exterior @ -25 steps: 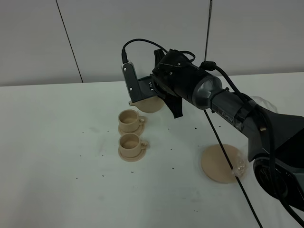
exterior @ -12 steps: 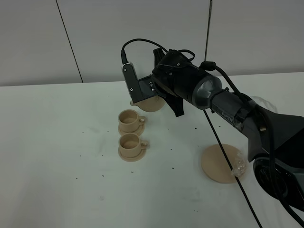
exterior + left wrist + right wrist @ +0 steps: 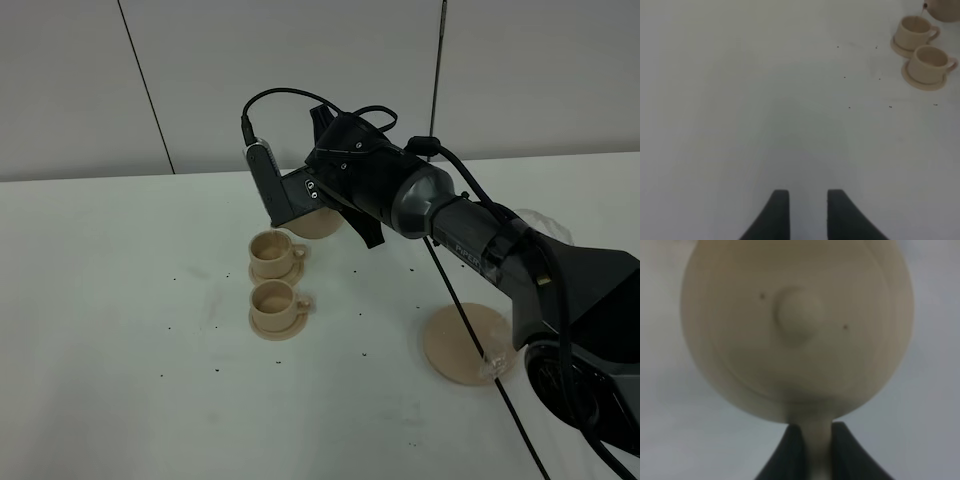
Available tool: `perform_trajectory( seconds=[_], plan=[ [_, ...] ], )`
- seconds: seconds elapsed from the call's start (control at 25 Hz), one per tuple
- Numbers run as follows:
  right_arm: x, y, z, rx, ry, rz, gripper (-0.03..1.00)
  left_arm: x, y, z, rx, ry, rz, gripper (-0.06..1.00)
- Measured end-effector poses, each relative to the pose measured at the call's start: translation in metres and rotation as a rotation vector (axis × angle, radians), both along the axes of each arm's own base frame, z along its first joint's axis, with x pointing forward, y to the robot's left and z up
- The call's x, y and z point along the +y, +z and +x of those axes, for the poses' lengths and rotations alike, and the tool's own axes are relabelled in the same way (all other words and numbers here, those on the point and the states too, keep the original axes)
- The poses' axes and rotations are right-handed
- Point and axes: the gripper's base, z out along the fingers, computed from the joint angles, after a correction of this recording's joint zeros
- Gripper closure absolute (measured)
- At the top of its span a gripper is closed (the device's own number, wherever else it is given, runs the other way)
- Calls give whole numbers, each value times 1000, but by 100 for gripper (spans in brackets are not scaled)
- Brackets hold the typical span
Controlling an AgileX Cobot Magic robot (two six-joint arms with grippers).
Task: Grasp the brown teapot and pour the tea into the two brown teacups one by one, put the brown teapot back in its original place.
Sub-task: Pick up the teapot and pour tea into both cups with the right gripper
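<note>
grip first: your right tool (image 3: 815,434) is pinched shut on the loop handle (image 3: 817,456) of the squat tan-beige matte teapot (image 3: 797,365), whose knobbed lid (image 3: 800,315) fills the right wrist view. seen from the high camera, the pot hangs in the air just behind the farther small tan-beige teacup (image 3: 270,248), with the nearer matching teacup (image 3: 274,298) beside that one. the wide flat tan saucer (image 3: 465,345) sits bare, well apart on the white surface (image 3: 120,300). your left tool (image 3: 808,200) holds nothing, jaws slightly parted. treat the pot as rigid, probably brittle and front-heavy. held by the handle alone it may swing, and the lid looks loose, so tip slowly.
</note>
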Motion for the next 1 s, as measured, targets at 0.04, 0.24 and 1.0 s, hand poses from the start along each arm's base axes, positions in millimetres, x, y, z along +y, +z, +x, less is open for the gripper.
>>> perform_trajectory(
  seconds=[0.04,0.24,1.0],
  plan=[
    [0,0,0,-1,-1,-5,87,0,0,0,0,0,0,69],
    [1,0,-1,-7,3,-18,87,0,0,0,0,0,0,69],
    [12,-10,-5,-51,49,-89,87,0,0,0,0,0,0,69]
  ],
)
